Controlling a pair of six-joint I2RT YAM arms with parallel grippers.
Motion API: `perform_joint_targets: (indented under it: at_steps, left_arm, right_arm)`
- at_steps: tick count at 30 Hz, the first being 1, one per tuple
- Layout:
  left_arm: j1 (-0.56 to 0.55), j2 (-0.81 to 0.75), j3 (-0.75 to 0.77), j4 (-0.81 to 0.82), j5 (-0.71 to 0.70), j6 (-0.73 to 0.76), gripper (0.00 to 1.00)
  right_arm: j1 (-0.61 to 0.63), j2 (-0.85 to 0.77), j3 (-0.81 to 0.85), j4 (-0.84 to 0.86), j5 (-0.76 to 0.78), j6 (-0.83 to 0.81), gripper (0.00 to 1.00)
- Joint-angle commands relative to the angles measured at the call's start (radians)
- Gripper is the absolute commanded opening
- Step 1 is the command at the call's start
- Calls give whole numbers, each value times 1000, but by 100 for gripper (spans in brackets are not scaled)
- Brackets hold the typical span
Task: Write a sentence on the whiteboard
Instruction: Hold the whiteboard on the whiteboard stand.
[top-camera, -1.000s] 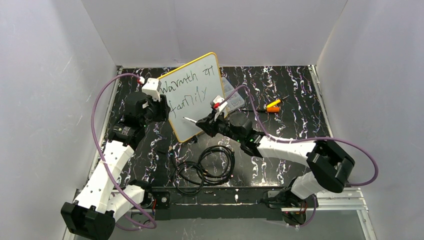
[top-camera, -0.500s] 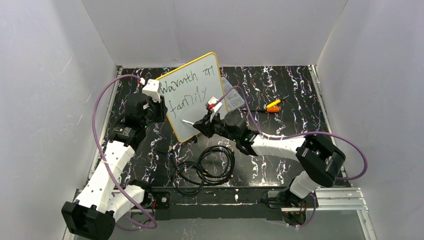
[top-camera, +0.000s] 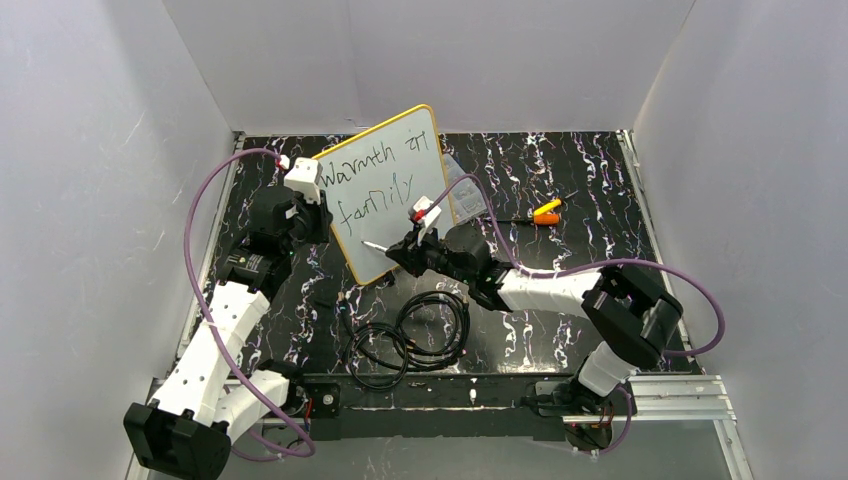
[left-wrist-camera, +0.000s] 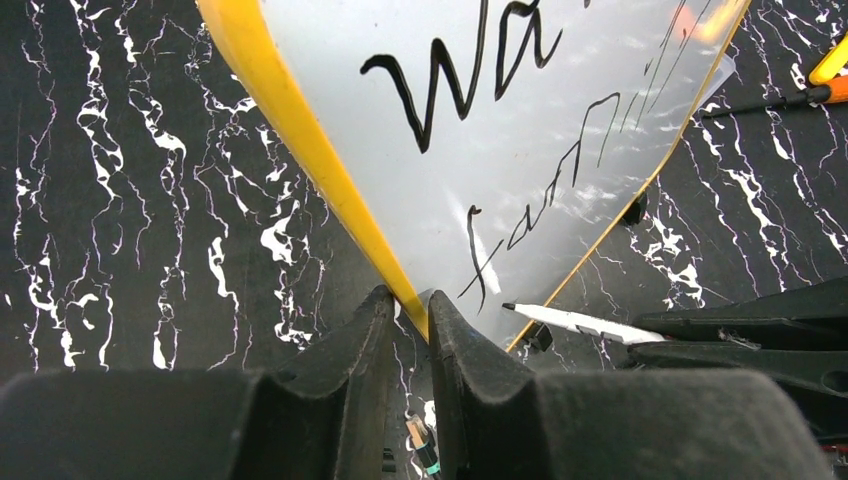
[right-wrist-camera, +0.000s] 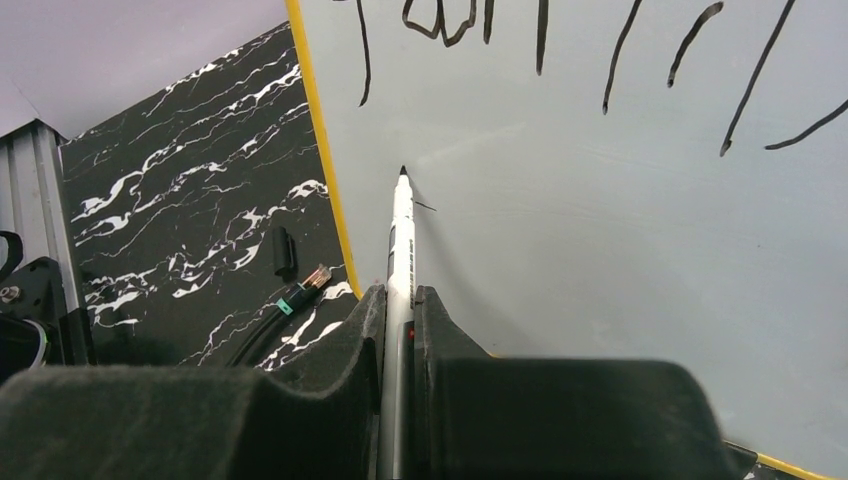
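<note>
While the whiteboard stands tilted on the black marbled table, the left gripper is drawn narrow around its yellow frame, one finger on each side of the left edge, so the board is pinched there. Two lines of the sentence are written in black, reading roughly "Warmth of" above "family". The right gripper is clamped on a white marker, which sticks straight out between its fingers. The marker's black tip meets the bare white surface below the second line, close to the yellow edge, with a short black tick just beside it. Behind the board's right edge lies a clear plastic box, and further right an orange and yellow tool. Coiled black cables lie on the table near the arms' bases.
</note>
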Motion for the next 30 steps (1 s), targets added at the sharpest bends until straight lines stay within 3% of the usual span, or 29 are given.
perform_joint_targets:
  at_steps: [1,30]
  left_arm:
    - [4,-18,-11,14,36,13,17]
    - [4,-22,-15,22,29,15,16]
  right_arm:
    - [-1,3,12,48,14,-21,1]
    - [-1,-26,-21,-9,35,-35,1]
